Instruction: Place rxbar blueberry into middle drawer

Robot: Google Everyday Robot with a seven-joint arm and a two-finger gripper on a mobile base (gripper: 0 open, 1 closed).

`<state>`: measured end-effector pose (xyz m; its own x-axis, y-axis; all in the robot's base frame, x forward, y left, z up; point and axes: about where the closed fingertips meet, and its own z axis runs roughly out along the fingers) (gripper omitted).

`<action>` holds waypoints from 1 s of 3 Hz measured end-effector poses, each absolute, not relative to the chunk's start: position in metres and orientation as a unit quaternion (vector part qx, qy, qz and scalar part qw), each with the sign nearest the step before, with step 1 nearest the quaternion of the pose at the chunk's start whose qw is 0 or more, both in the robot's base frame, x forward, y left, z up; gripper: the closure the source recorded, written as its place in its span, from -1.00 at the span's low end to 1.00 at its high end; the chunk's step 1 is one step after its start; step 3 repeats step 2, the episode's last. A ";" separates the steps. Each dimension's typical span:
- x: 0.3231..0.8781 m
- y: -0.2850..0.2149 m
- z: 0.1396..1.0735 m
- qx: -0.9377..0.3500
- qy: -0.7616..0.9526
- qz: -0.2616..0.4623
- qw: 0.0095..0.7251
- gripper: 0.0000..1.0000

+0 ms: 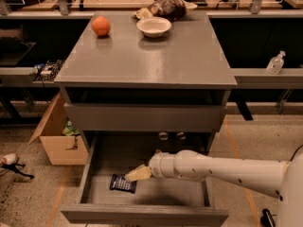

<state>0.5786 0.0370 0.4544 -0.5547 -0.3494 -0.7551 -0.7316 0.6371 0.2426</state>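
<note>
Arm stretched low, pincer inside middle drawer, just beside rxbar blueberry

The claw is hovering inside the open middle drawer, just beside the rxbar blueberry lying on its floor.

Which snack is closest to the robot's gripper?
The dark blue rxbar, lying flat in the pulled-out middle drawer, right by the gripper. The orange and the brown snack bag are far off, up on the cabinet top.
</note>
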 end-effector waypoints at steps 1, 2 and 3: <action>0.582 -0.016 0.465 -0.284 0.853 0.250 0.361 -1.00; 0.582 -0.023 0.467 -0.278 0.854 0.246 0.363 -1.00; 0.582 -0.023 0.467 -0.278 0.854 0.246 0.363 -1.00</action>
